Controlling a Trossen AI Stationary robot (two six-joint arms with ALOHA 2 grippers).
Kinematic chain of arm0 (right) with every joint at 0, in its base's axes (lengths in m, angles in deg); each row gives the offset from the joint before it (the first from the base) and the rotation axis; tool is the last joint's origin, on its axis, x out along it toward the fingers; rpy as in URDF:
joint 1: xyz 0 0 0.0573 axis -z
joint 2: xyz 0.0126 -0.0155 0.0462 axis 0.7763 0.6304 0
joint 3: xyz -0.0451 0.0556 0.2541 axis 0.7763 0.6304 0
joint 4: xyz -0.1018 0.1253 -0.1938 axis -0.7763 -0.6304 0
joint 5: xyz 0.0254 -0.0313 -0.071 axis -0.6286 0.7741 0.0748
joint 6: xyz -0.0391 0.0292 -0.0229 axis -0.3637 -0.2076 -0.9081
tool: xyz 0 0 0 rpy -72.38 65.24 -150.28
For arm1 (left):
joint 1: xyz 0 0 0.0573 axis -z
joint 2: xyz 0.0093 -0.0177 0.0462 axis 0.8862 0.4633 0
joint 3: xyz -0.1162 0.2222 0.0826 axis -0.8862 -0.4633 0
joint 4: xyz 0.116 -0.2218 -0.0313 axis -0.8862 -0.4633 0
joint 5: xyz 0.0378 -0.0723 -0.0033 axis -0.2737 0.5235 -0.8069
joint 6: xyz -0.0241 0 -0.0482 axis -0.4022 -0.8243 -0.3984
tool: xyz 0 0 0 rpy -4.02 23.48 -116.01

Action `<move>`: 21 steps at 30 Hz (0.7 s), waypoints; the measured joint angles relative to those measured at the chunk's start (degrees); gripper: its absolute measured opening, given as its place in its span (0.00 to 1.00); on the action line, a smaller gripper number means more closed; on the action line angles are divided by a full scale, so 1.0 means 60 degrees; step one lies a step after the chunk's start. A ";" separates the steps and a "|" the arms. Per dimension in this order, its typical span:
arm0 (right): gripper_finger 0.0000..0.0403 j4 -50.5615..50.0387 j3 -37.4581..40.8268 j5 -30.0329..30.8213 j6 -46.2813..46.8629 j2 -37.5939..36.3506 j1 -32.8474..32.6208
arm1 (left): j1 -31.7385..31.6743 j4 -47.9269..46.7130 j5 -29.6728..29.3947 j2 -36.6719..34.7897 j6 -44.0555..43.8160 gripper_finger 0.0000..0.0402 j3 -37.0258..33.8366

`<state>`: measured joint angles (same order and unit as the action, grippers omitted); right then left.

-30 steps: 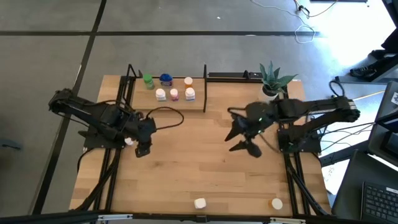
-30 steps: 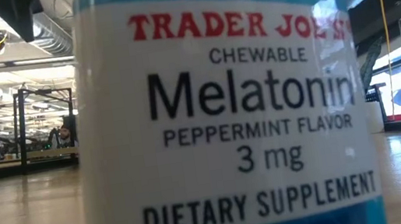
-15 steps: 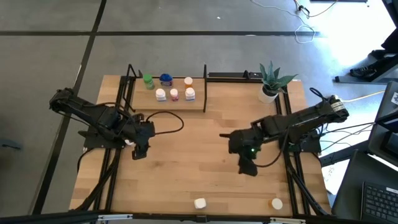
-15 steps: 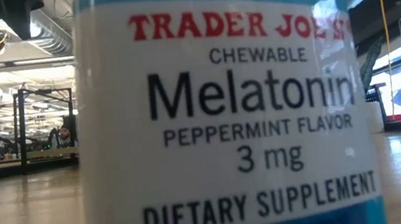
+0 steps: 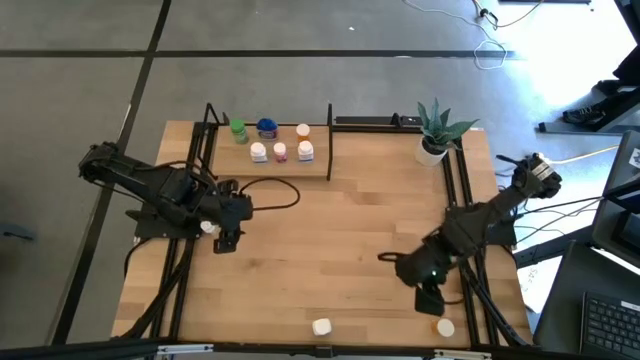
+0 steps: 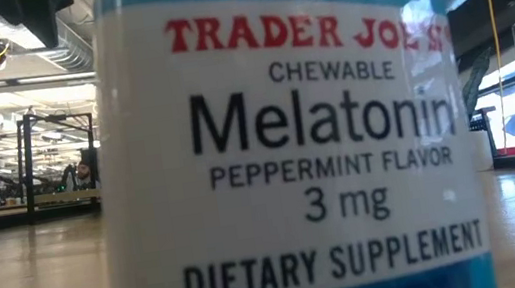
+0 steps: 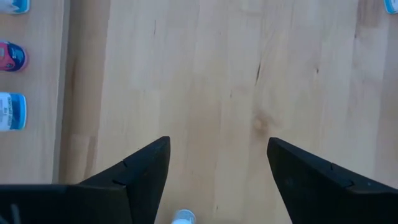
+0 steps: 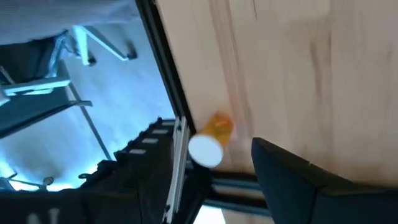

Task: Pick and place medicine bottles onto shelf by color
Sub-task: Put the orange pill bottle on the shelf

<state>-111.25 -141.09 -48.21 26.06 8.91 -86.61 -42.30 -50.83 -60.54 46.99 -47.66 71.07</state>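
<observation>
Several medicine bottles stand on the shelf (image 5: 282,168) at the far left, among them green (image 5: 238,130), blue (image 5: 267,127) and pink-capped (image 5: 280,152) ones. A white bottle (image 5: 321,327) stands at the near edge and fills the low view (image 6: 277,141). An orange bottle with a white cap (image 5: 445,327) stands upright by the near right corner (image 8: 211,142). My right gripper (image 5: 430,298) hangs open well above it, touching nothing. My left gripper (image 5: 228,240) hangs open over the left of the table (image 7: 217,142), with a small white bottle (image 7: 182,217) below it.
A potted green plant (image 5: 437,128) stands at the far right. Black frame rails (image 5: 470,290) run along the table's right side, next to the orange bottle, and others along its left side. Bare wood lies in the table's middle (image 5: 330,240).
My right gripper has swung from the table's middle toward the near right corner and come down, its wrist rolling, until it hangs over the orange bottle. Its fingers stay open. No bottle has moved.
</observation>
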 joint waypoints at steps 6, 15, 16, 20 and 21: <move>0.54 -0.0340 -0.0004 -0.0122 0.2922 0.0231 -0.1070 | 0.0007 0.0000 0.0014 0.0000 0.0486 0.66 0.0000; 0.54 -0.0455 -0.0004 -0.2255 0.6006 0.0397 -0.1292 | -0.0066 0.0577 0.0032 0.0000 0.0298 0.66 0.0000; 0.54 -0.0556 -0.0004 -0.2125 0.6048 0.0397 -0.1324 | -0.0111 0.0778 0.0030 0.0000 0.0200 0.66 0.0000; 0.54 -0.0598 -0.0004 -0.1081 0.6215 0.0398 -0.1748 | -0.0367 0.1614 0.0032 0.0000 -0.0028 0.66 0.0000; 0.54 -0.0598 -0.0004 -0.0994 0.6348 0.0397 -0.1808 | -0.0436 0.1735 0.0032 0.0000 -0.0028 0.66 0.0000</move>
<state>-114.84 -141.12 -54.17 64.15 11.30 -97.46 -44.91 -40.42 -60.35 46.99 -47.82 71.07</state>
